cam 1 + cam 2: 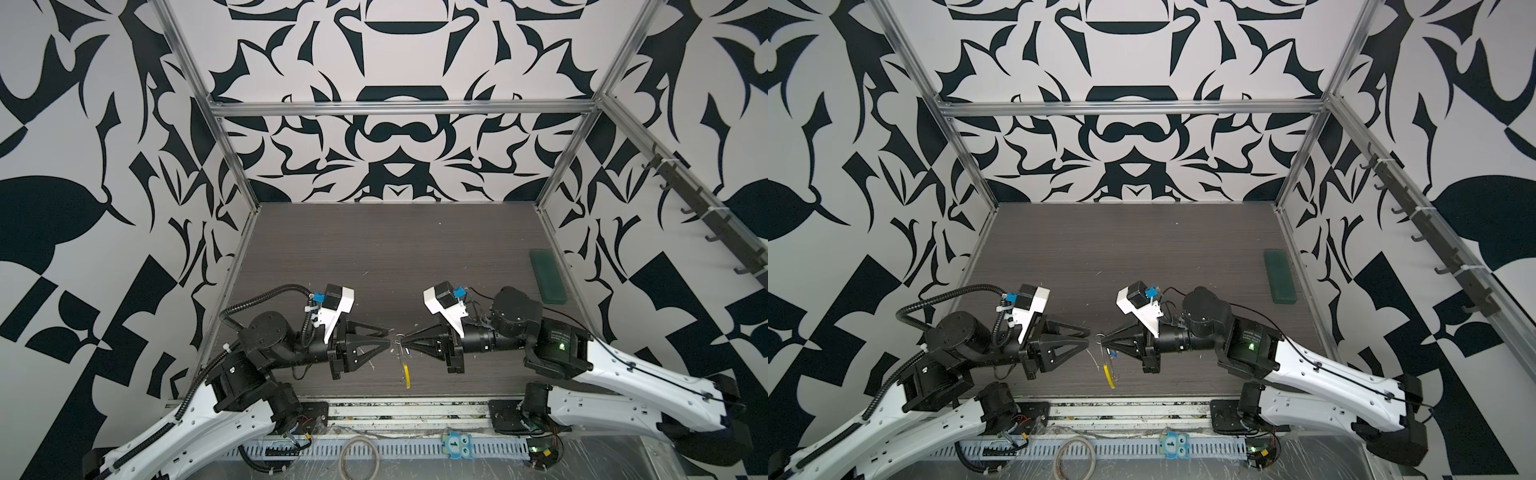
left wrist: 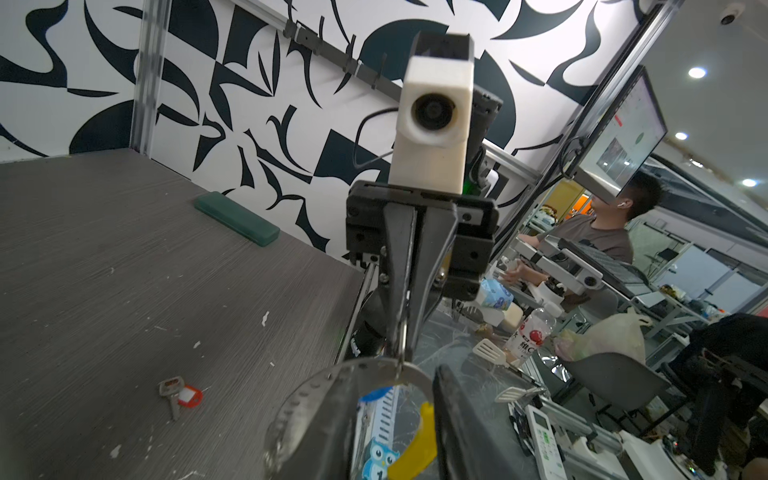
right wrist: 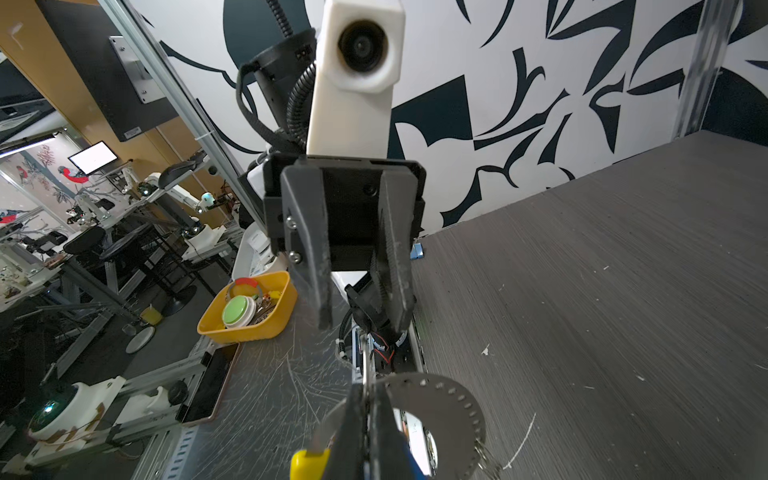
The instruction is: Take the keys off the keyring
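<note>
1. The green case [image 1: 548, 276] lies flat near the table's [image 1: 374, 249] back right edge.
2. The keyring [image 2: 353, 370] hangs in the air well apart from the green case, out over the front middle of the table.
3. The right gripper [image 2: 401, 358] is closed tight, pinching the keyring's thin grey dotted band at its top.
4. The left gripper [image 3: 363, 322] faces it tip to tip, farther from the green case. Its jaws stand partly apart with nothing between them, just short of the keyring.
5. The yellow section [image 1: 406, 376] dangles at the low end of the loop.
6. The blue key tag [image 2: 376, 393] sits inside the loop, just under the pinched spot; how it hangs on the band is not clear.
7. The red key tag [image 2: 190, 396] lies flat on the table with a metal key [image 2: 170, 392] touching it, apart from the loop and well away from the green case.
</note>
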Robot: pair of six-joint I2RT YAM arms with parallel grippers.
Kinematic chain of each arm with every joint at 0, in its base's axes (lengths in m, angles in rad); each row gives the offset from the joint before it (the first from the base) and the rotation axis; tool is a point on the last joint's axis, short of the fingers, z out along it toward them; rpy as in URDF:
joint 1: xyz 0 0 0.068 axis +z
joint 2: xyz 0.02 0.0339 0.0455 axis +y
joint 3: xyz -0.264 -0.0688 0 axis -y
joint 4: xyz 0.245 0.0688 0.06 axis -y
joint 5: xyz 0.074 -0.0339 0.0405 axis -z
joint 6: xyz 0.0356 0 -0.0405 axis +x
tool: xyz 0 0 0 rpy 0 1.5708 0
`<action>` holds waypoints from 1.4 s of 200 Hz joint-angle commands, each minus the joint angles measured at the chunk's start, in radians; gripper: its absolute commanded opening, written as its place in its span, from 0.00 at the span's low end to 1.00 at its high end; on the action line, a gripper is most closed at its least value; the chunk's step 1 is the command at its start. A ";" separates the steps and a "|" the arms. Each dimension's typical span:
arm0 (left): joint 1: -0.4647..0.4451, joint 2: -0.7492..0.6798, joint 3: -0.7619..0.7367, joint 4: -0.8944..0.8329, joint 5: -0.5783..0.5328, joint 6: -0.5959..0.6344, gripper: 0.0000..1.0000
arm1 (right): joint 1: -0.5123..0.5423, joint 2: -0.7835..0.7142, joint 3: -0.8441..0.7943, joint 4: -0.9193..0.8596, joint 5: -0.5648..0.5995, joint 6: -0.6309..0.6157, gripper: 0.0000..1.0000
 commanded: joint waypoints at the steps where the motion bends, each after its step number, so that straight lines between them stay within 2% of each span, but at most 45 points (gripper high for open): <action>1: -0.002 0.024 0.072 -0.130 0.025 0.032 0.30 | 0.003 0.018 0.093 -0.110 -0.041 -0.044 0.00; 51: -0.001 0.123 0.172 -0.247 0.093 0.060 0.33 | 0.003 0.086 0.208 -0.270 -0.050 -0.092 0.00; 79: -0.001 0.172 0.210 -0.301 0.121 0.077 0.24 | 0.003 0.111 0.245 -0.313 -0.050 -0.107 0.00; 101: -0.001 0.183 0.220 -0.317 0.123 0.083 0.23 | 0.002 0.119 0.258 -0.328 -0.050 -0.112 0.00; 132: -0.001 0.197 0.235 -0.332 0.124 0.091 0.15 | 0.004 0.131 0.278 -0.348 -0.047 -0.124 0.00; 232: -0.001 0.238 0.276 -0.385 0.131 0.101 0.16 | 0.003 0.179 0.344 -0.454 -0.028 -0.167 0.00; 280: -0.001 0.246 0.288 -0.394 0.127 0.106 0.05 | 0.003 0.197 0.370 -0.481 -0.017 -0.176 0.00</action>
